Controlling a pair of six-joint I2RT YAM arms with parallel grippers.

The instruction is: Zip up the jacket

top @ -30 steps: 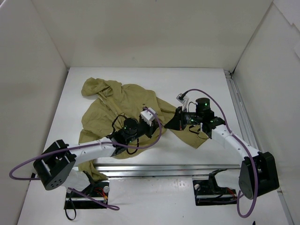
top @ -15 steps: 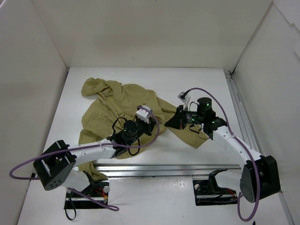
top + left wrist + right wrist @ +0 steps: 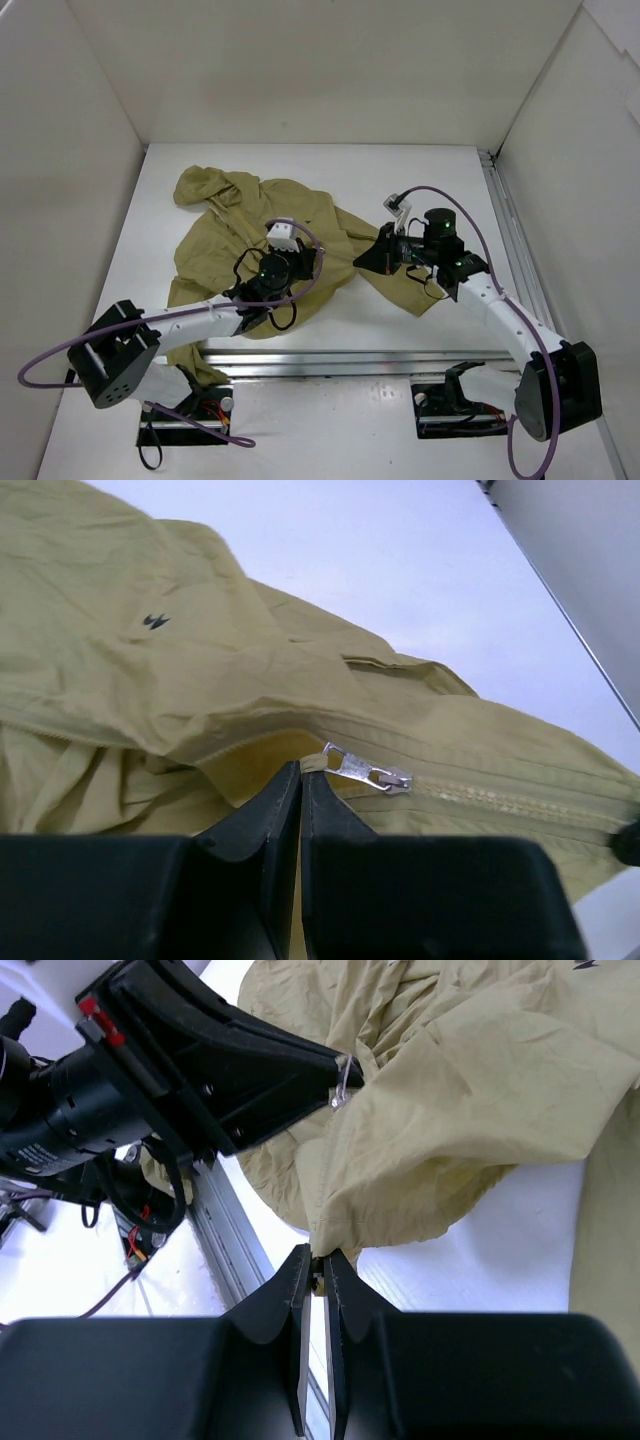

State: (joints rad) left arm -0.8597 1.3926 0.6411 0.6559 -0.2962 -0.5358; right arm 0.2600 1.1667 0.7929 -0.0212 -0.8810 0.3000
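At left hand [image 3: 301,771]: zipper pull [image 3: 368,771] pinched; right hand [image 3: 318,1258] grips jacket [image 3: 232,215].

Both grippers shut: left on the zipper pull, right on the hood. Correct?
Not the hood. The right wrist view shows the right gripper shut on a lower edge of the jacket. In the top external view the hood lies at the far-left end, away from it. The rest holds: the left gripper is shut on the zipper pull.
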